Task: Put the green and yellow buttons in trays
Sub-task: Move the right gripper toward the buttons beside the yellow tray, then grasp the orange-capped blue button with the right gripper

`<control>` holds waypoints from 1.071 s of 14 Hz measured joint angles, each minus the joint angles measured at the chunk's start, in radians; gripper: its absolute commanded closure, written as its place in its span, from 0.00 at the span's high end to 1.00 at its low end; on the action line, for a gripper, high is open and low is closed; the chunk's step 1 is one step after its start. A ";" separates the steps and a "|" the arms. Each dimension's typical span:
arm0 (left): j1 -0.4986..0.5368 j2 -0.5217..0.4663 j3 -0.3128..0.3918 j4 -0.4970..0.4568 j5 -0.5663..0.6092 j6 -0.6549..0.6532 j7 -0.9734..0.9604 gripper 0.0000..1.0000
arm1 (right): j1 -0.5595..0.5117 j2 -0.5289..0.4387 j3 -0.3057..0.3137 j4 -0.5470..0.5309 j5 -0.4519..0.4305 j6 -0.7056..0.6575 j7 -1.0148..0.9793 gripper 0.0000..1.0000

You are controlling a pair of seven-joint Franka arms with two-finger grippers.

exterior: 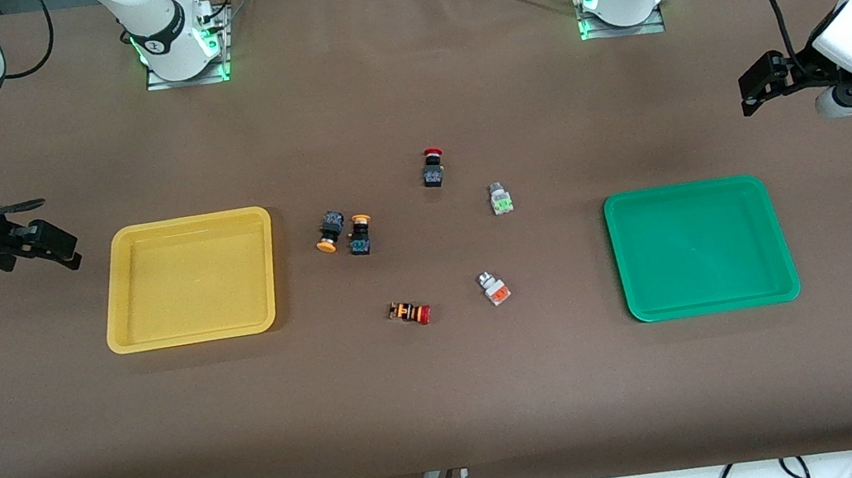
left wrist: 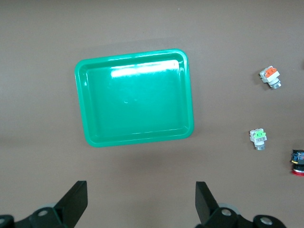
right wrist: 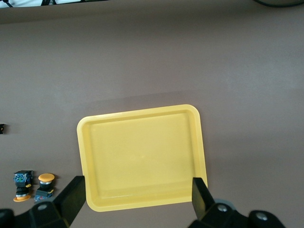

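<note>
I see both trays empty: the green tray (exterior: 708, 303) toward the left arm's end, the yellow tray (exterior: 195, 334) toward the right arm's. My left gripper (left wrist: 141, 202) and right gripper (right wrist: 138, 199) hang spread wide, holding nothing, each near its own tray. Between the trays lie two yellow-capped buttons (exterior: 346, 233) close together, a green-faced button (exterior: 500, 199) and an orange-faced button (exterior: 495, 288). They look light, rigid and smooth (caps likely slippery), so I'd pinch the squarish bodies.
</note>
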 measured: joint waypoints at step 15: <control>0.000 0.001 0.000 0.000 0.000 -0.022 0.000 1.00 | 0.211 0.116 0.011 -0.019 0.000 0.063 0.343 0.99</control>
